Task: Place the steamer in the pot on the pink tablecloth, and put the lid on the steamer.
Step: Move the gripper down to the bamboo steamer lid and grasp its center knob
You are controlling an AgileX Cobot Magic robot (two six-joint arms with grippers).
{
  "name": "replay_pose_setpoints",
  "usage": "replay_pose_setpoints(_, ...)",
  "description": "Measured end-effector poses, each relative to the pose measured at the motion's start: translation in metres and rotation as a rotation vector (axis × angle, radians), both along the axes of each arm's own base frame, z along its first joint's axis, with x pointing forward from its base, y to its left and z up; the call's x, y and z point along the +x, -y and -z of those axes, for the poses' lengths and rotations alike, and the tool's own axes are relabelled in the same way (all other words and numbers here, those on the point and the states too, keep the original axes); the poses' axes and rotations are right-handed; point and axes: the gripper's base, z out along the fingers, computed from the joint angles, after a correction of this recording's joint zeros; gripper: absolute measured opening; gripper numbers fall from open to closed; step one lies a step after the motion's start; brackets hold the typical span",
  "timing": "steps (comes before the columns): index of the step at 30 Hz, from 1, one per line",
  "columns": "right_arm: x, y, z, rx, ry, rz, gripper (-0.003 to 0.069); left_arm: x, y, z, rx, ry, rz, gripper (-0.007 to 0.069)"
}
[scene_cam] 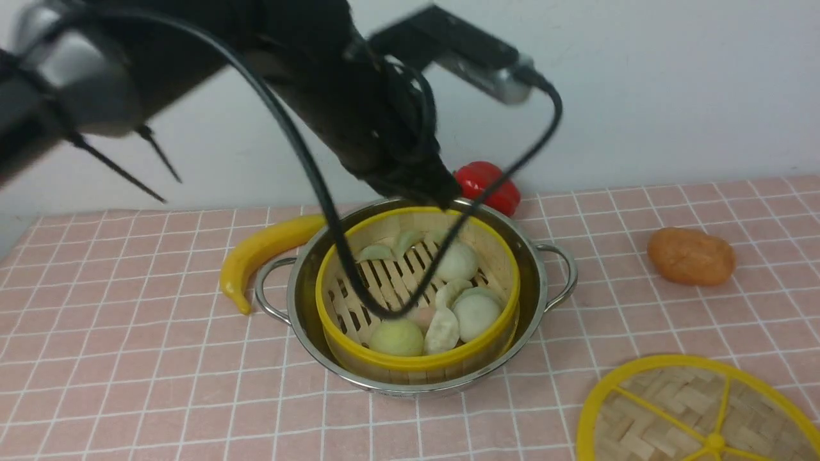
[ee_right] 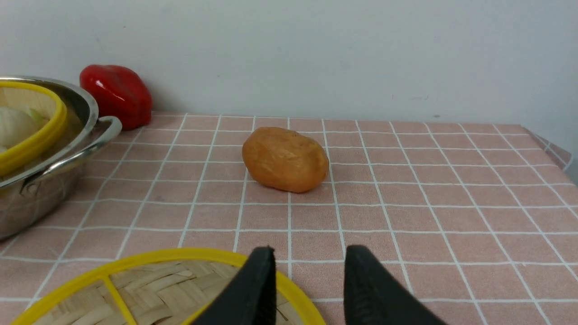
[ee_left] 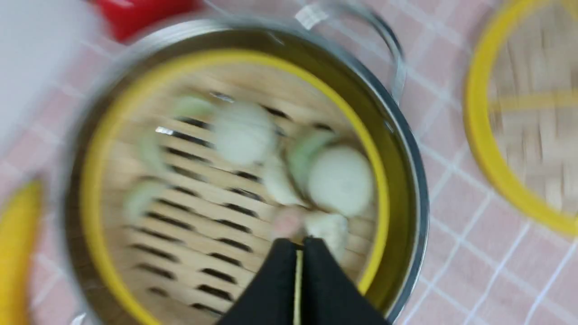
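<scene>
Two grippers inspected. Left gripper: fingers nearly shut with nothing between them. They are raised over the open steamer, tips above the dumplings inside; the wrist view is blurred. The steamer sits upright inside the pot, its yellow rim ringed all round by the steel wall, and it is uncovered. The pot stands on the pink tablecloth. The lid lies flat on the cloth to the right of the pot and nearer the robot, apart from it. Right gripper: fingers spread apart and empty, raised above the table. In the wrist view one finger overlaps the lid's yellow rim, the other bare cloth just beside it. Neither finger touches the lid.
</scene>
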Motion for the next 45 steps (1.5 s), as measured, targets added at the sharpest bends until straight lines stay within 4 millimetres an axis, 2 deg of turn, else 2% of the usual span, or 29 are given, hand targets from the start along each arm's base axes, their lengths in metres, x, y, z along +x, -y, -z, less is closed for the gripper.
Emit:
replay_pose_setpoints(1,0.0,0.0,0.0,0.0,0.0,0.0,0.024,-0.001,-0.001,-0.002,-0.004,0.005,-0.005,-0.0011)
replay_pose_setpoints(2,0.0,0.0,0.0,0.0,0.0,0.0,0.024,-0.008,-0.009,-0.019,-0.054,0.027,-0.031,-0.0023)
replay_pose_setpoints(3,0.0,0.0,0.0,0.0,0.0,0.0,0.024,-0.01,-0.011,-0.022,-0.065,0.034,-0.035,-0.0023)
replay_pose_setpoints(5,0.0,0.0,0.0,-0.001,0.0,0.0,0.024,-0.02,-0.018,-0.043,-0.12,0.093,-0.048,-0.0023)
replay_pose_setpoints(8,0.0,0.0,0.0,-0.001,0.0,0.0,0.024,-0.023,-0.02,-0.057,-0.162,0.184,-0.047,-0.0023)
replay_pose_setpoints(13,0.0,0.0,0.0,-0.001,0.0,0.0,0.024,-0.019,-0.019,-0.068,-0.212,0.291,-0.052,-0.0021)
replay_pose_setpoints(17,0.0,0.0,0.0,-0.001,0.0,0.0,0.024,-0.017,-0.022,-0.062,-0.182,0.304,-0.057,-0.0018)
replay_pose_setpoints(19,0.0,0.0,0.0,-0.001,0.0,0.0,0.024,-0.02,-0.036,-0.05,-0.136,0.339,-0.085,-0.0011)
replay_pose_setpoints(21,0.0,0.0,0.0,-0.001,0.0,0.0,0.024,-0.037,-0.058,-0.038,-0.112,0.375,-0.123,-0.0007)
replay_pose_setpoints(22,0.0,0.0,0.0,-0.001,0.0,0.0,0.024,-0.039,-0.061,-0.038,-0.115,0.389,-0.128,-0.0006)
replay_pose_setpoints(23,0.0,0.0,0.0,-0.001,0.0,0.0,0.024,-0.049,-0.071,-0.033,-0.113,0.401,-0.146,-0.0002)
replay_pose_setpoints(25,0.0,0.0,0.0,-0.001,0.0,0.0,0.024,-0.089,-0.107,-0.019,-0.137,0.487,-0.225,0.0001)
replay_pose_setpoints(26,0.0,0.0,0.0,-0.001,0.0,0.0,0.024,-0.101,-0.12,-0.014,-0.149,0.519,-0.266,0.0001)
replay_pose_setpoints(27,0.0,0.0,0.0,-0.001,0.0,0.0,0.024,-0.109,-0.124,-0.017,-0.166,0.55,-0.277,0.0001)
replay_pose_setpoints(28,0.0,0.0,0.0,-0.001,0.0,0.0,0.024,-0.135,-0.147,0.002,-0.188,0.6,-0.365,0.0006)
replay_pose_setpoints(29,0.0,0.0,0.0,-0.001,0.0,0.0,0.024,-0.142,-0.15,0.001,-0.205,0.631,-0.378,0.0006)
replay_pose_setpoints(30,0.0,0.0,0.0,-0.001,0.0,0.0,0.024,-0.166,-0.168,0.027,-0.216,0.674,-0.476,0.0012)
replay_pose_setpoints(31,0.0,0.0,0.0,-0.001,0.0,0.0,0.024,-0.179,-0.177,0.042,-0.219,0.7,-0.528,0.0012)
replay_pose_setpoints(32,0.0,0.0,0.0,-0.001,0.0,0.0,0.024,-0.182,-0.177,0.045,-0.222,0.702,-0.53,0.0012)
replay_pose_setpoints(33,0.0,0.0,0.0,-0.001,0.0,0.0,0.024,-0.199,-0.187,0.073,-0.209,0.717,-0.606,0.0012)
replay_pose_setpoints(34,0.0,0.0,0.0,-0.001,0.0,0.0,0.024,-0.209,-0.192,0.09,-0.196,0.717,-0.65,0.0012)
replay_pose_setpoints(35,0.0,0.0,0.0,-0.001,0.0,0.0,0.024,-0.215,-0.195,0.1,-0.187,0.719,-0.681,0.0015)
replay_pose_setpoints(37,0.0,0.0,0.0,-0.001,0.0,0.0,0.024,-0.232,-0.2,0.133,-0.18,0.721,-0.755,0.0022)
replay_pose_setpoints(41,0.0,0.0,0.0,-0.001,0.0,0.0,0.024,-0.249,-0.201,0.169,-0.214,0.754,-0.815,0.0033)
replay_pose_setpoints(45,0.0,0.0,0.0,-0.001,0.0,0.0,0.024,-0.257,-0.199,0.184,-0.234,0.768,-0.821,0.0036)
